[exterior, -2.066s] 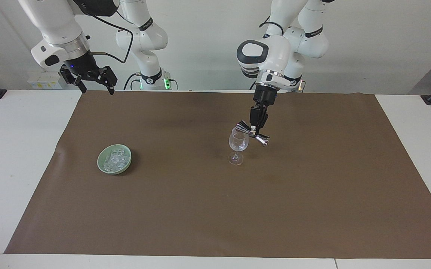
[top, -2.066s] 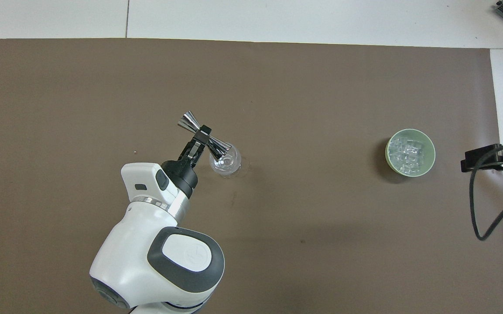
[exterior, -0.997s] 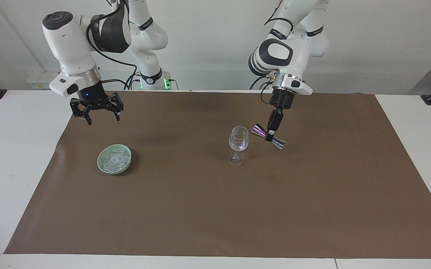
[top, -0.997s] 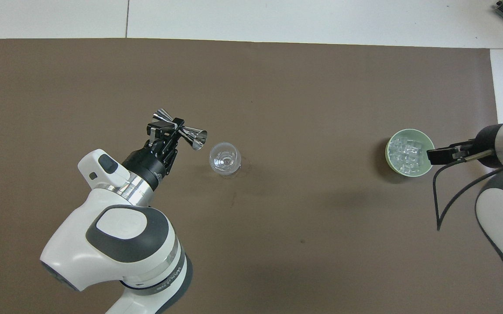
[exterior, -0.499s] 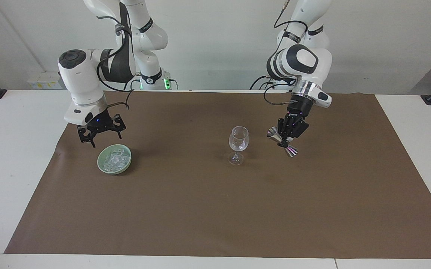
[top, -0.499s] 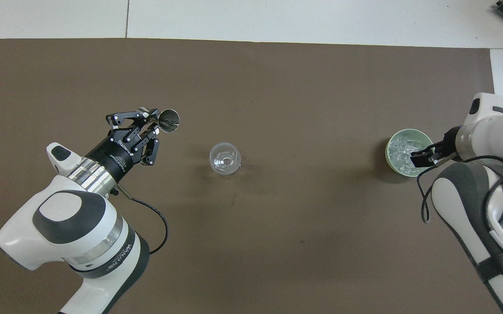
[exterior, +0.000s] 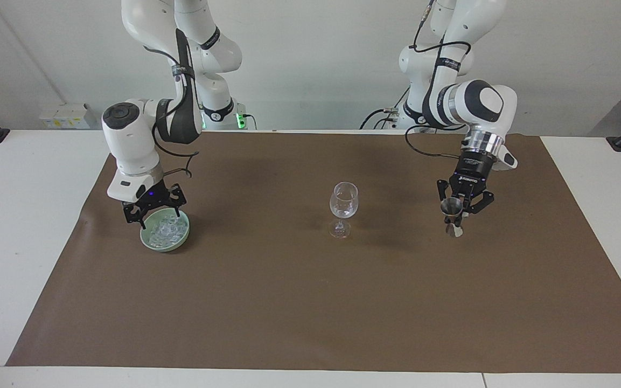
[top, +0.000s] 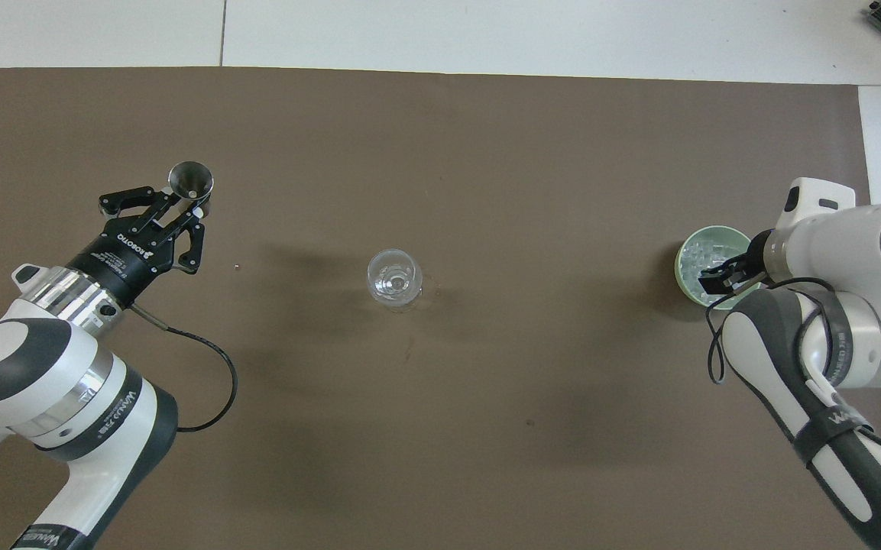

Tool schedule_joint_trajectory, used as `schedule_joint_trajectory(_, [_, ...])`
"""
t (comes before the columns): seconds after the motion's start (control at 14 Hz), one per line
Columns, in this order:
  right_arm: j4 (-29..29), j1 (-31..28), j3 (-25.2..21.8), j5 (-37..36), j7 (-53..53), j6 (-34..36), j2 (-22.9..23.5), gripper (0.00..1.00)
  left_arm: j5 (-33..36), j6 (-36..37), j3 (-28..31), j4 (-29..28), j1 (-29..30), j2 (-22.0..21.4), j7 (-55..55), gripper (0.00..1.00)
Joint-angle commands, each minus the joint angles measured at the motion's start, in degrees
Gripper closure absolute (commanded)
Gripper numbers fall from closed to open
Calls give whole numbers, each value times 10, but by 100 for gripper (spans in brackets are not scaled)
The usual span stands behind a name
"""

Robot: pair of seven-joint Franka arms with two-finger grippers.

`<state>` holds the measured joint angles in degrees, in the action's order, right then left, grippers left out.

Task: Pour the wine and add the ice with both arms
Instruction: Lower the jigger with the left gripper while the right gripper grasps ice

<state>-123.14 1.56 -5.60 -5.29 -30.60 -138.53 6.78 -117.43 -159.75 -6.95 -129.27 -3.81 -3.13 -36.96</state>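
So the left end effector (exterior: 454, 214) is clamped tight on a shiny metal jigger (exterior: 452, 215), held well above the brown mat (exterior: 310, 302) toward the left arm's end of the surface, well apart from the empty-looking wine glass (exterior: 343, 209) standing mid-mat. Right end effector (exterior: 154, 214) is down at the green bowl (exterior: 165, 230), fingers spread pretty wide over the ice (exterior: 164, 228) piled inside, nothing gripped as far as I can see.
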Motion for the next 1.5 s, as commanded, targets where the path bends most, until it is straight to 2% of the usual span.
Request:
schedule_joint_trajectory(0.0, [-15, -9, -1, -9, -13, -30, 6, 21, -9, 72, -4, -43, 57, -9, -62, 100])
schedule_joint_trajectory(0.07, [-15, -10, -1, -9, -10, -31, 9, 27, -9, 89, -4, -54, 81, -9, -69, 100])
schedule_joint_trajectory(0.14, [-15, -10, 0, -9, -9, -33, 10, 28, -9, 118, -4, -63, 99, -8, -69, 100])
schedule_joint_trajectory(0.28, [-19, -9, 0, -9, -7, -38, 15, 31, -12, 220, -4, -97, 164, -1, -67, 100])
schedule_joint_trajectory(0.36, [-20, -9, 0, -9, -5, -39, 15, 36, -12, 253, -3, -104, 191, 7, -65, 100])
schedule_joint_trajectory(0.71, [-23, -9, 0, -9, 1, -39, 16, 40, -11, 319, -2, -108, 236, 65, -38, 100])
schedule_joint_trajectory(0.85, [-23, -9, 1, -9, 1, -39, 16, 59, -12, 321, -2, -107, 237, 86, -11, 100])
schedule_joint_trajectory(1.07, [-22, -9, 1, -9, 1, -39, 16, 82, -12, 341, -2, -107, 252, 116, 29, 100])
schedule_joint_trajectory(1.21, [-21, -9, 1, -9, 0, -38, 17, 100, -11, 346, -2, -108, 260, 122, 37, 100])
schedule_joint_trajectory(1.28, [-19, -9, 1, -9, 0, -38, 17, 100, -11, 349, -2, -108, 260, 121, 37, 86])
schedule_joint_trajectory(1.35, [-18, -9, 1, -9, 0, -37, 17, 100, -11, 349, -2, -108, 261, 120, 37, 51])
schedule_joint_trajectory(1.42, [-15, -9, 1, -9, -2, -33, 16, 100, -11, 348, -2, -107, 265, 120, 37, 27])
